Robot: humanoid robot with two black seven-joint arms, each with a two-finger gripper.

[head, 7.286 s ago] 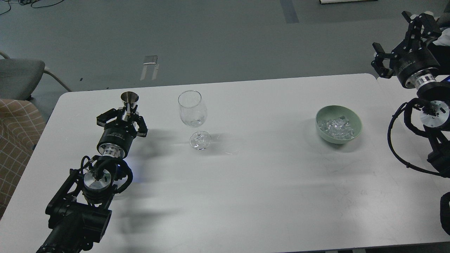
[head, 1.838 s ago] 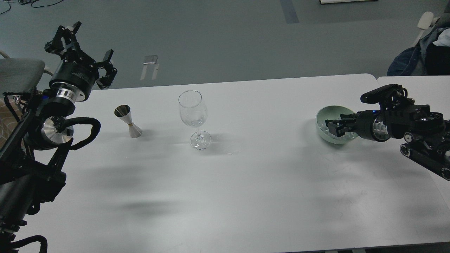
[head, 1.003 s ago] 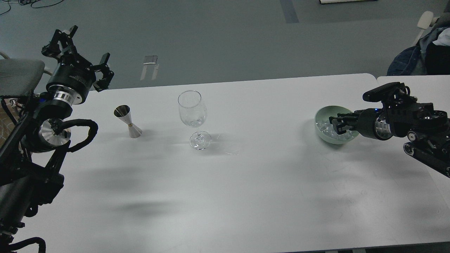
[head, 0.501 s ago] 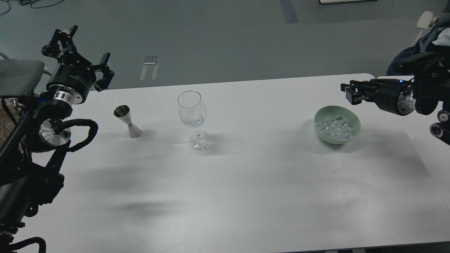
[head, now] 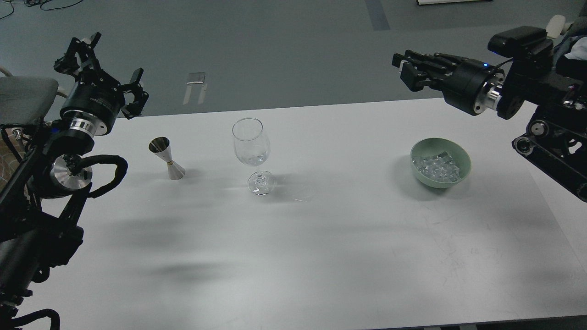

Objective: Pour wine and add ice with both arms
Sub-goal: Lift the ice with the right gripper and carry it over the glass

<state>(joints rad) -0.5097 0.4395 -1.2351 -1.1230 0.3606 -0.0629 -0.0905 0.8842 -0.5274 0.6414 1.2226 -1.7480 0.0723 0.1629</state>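
Observation:
A clear stemmed wine glass (head: pixel 251 143) stands at the table's middle, with a little clear wine (head: pixel 252 159) in its bottom. A steel jigger (head: pixel 166 158) stands to its left. A green bowl (head: pixel 464 157) at the right holds several ice chunks (head: pixel 436 166). My left gripper (head: pixel 107 60) is open and empty, raised above the table's far left edge, away from the jigger. My right gripper (head: pixel 402 68) is high above the far edge, up and left of the bowl. Its fingers are close together, with a small pale glint between the tips that looks like an ice chunk.
A grey chair (head: pixel 23 98) stands off the table's left corner. A second white table (head: pixel 557 183) adjoins on the right, under my right arm. Blue clothing (head: pixel 575 46) lies at the far right. Grey floor lies beyond the far edge.
My right gripper has come up out of the bowl and swung up and to the left, fingers closed. The left arm has set down the jigger and risen; the glass and bowl have stayed put.

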